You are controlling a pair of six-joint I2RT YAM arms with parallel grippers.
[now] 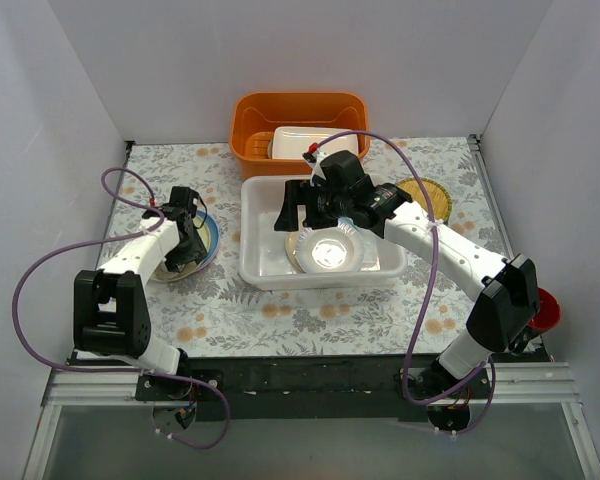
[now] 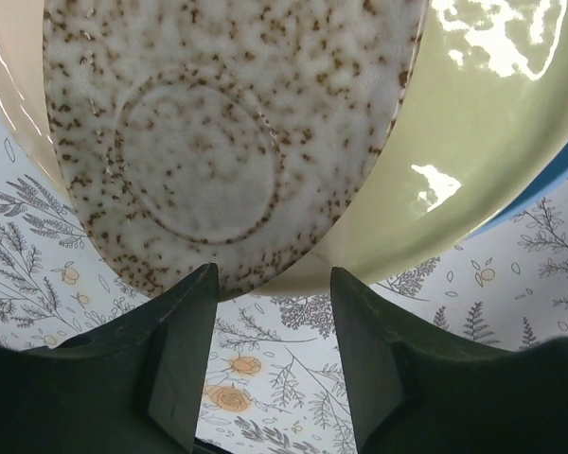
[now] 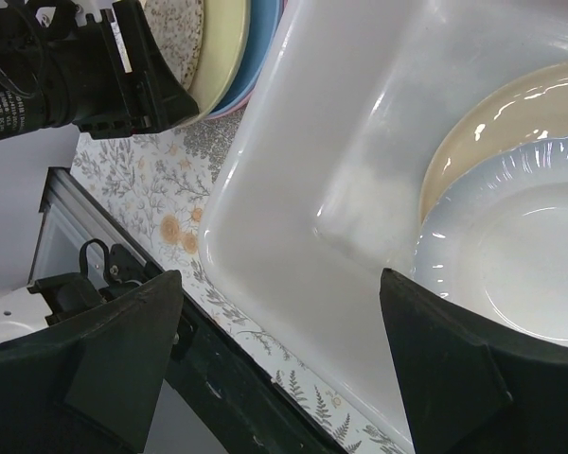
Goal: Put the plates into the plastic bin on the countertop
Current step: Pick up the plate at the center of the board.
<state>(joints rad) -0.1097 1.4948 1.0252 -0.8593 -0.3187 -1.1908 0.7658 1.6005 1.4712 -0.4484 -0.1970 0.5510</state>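
1. Top view: white plate (image 1: 330, 252) on cream plate (image 1: 294, 249) inside bin (image 1: 252, 262). Stack (image 1: 206, 234) just left of bin, under left gripper (image 1: 187, 240). Right gripper (image 1: 298, 212) above bin.
2. Left wrist: spread fingers (image 2: 185, 350), with speckled plate (image 2: 218, 142) rim at their tips, atop pale green plate (image 2: 435, 170).
3. Right wrist: wide-spread, empty fingers (image 3: 123, 359) over bin wall nearest stack.

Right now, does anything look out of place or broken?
Nothing looks broken or spilled. One oddity: a red plate sits off the cloth at the right edge, half hidden behind the right arm.
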